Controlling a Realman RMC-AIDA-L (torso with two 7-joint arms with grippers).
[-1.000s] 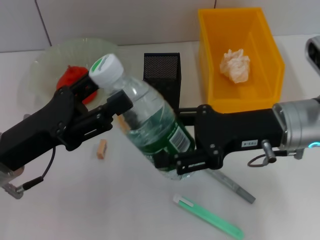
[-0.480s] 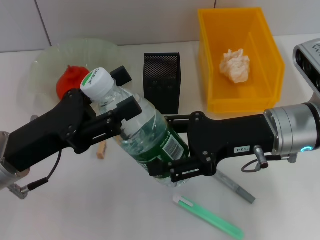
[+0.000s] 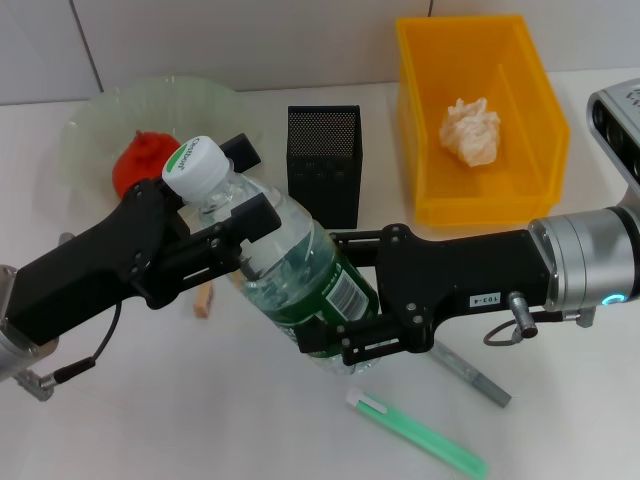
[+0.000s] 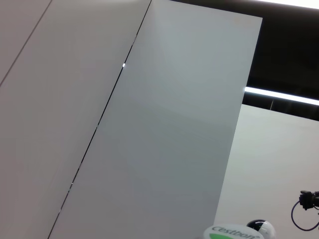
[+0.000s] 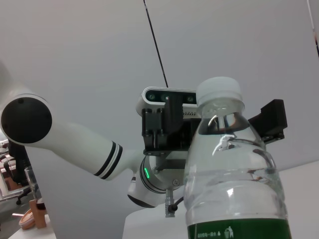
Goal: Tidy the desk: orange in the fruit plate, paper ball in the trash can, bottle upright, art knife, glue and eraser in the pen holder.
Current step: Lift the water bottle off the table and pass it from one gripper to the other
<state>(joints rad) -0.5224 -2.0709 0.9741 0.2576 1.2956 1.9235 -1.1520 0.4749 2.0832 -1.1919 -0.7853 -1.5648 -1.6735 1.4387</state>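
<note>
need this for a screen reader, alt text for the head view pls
Both grippers hold a tilted bottle above the desk: the left gripper at its neck, the right gripper around its green label. Behind, the orange lies in the fruit plate and the paper ball in the trash can.

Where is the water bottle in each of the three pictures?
Head view: the bottle is tilted in the middle, held by the left end effector at the neck and the right end effector around the label.
Left wrist view: only its cap shows, at the bottom edge.
Right wrist view: it fills the foreground.
Shared landmark: the white cap.
</note>
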